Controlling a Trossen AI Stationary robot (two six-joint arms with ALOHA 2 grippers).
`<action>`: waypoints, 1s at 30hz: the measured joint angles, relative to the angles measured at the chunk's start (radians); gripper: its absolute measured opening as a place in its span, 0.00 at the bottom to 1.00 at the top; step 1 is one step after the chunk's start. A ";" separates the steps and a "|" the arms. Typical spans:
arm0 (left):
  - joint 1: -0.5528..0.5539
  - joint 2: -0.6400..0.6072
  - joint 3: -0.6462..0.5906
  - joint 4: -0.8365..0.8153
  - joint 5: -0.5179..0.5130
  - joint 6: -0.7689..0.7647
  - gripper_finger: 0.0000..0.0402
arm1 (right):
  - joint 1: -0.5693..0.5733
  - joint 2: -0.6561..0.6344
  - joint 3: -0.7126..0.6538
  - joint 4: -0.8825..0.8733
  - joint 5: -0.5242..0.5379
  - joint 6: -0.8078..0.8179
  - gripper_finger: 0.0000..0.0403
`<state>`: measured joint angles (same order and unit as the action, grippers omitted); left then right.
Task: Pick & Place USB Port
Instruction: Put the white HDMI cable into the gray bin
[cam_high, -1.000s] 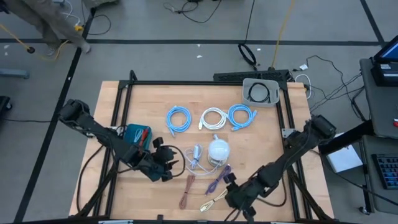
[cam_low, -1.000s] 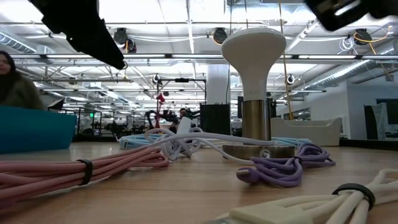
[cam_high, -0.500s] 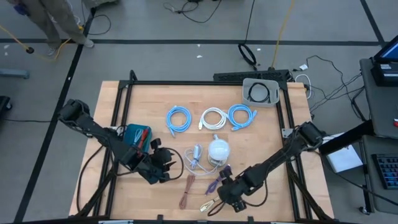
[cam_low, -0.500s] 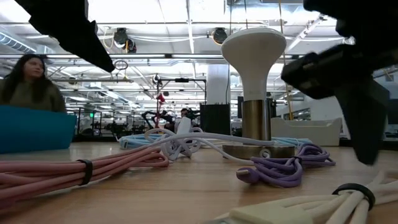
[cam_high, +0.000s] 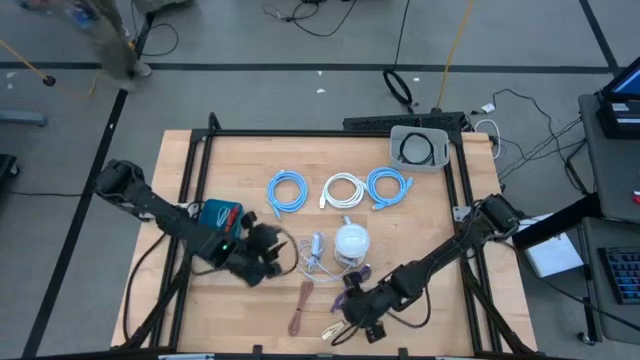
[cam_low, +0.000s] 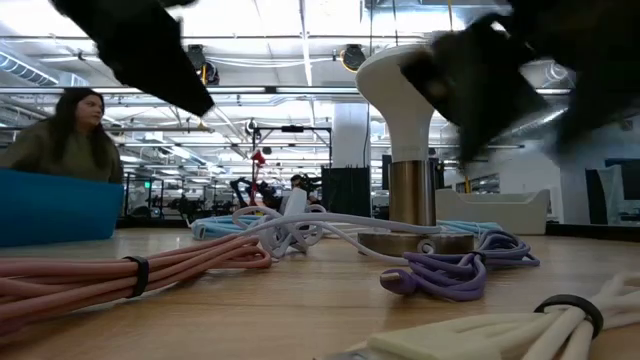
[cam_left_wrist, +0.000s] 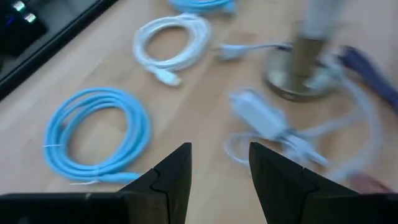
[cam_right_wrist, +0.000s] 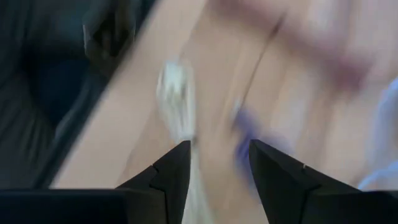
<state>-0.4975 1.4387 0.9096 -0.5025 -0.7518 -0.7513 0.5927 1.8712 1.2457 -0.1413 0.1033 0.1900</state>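
Observation:
The white USB hub (cam_left_wrist: 264, 118) lies flat on the wood beside the white lamp on a brass base (cam_high: 350, 240), its thin white cord looped around it (cam_high: 315, 252). My left gripper (cam_high: 268, 252) hovers just left of it, open, with the hub ahead of the fingers (cam_left_wrist: 219, 169). My right gripper (cam_high: 352, 312) is open near the table's near edge, above the purple cable (cam_high: 355, 285) and the cream cable (cam_high: 340, 327); its wrist view (cam_right_wrist: 219, 168) is blurred. Neither gripper touches anything.
A pink cable bundle (cam_high: 300, 305) lies near the near edge. Two blue coils (cam_high: 288, 190) (cam_high: 388, 187) and a white coil (cam_high: 343, 190) lie farther back. A grey bin (cam_high: 420, 148) holds a black cable. A teal box (cam_high: 220, 215) sits under the left arm. A person sits beyond the table (cam_low: 60, 140).
My right gripper has swept along the near edge toward the table's left, ending over the purple and cream cables. My left gripper has moved a little toward the far edge, closer to the USB hub. No cable has moved.

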 joint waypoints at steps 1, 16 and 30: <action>0.035 0.000 0.000 -0.009 0.019 -0.001 0.41 | -0.011 -0.015 0.000 0.042 0.007 -0.019 0.39; 0.430 0.001 -0.010 0.020 0.114 0.121 0.41 | 0.049 -0.369 0.000 0.132 0.804 -0.399 0.39; 0.878 0.130 -0.122 0.653 0.795 0.417 0.41 | 0.022 -0.502 -0.001 -0.344 1.448 0.003 0.39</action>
<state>0.3807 1.5692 0.7880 0.1501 0.0436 -0.3339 0.6151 1.3695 1.2446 -0.4854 1.5511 0.1930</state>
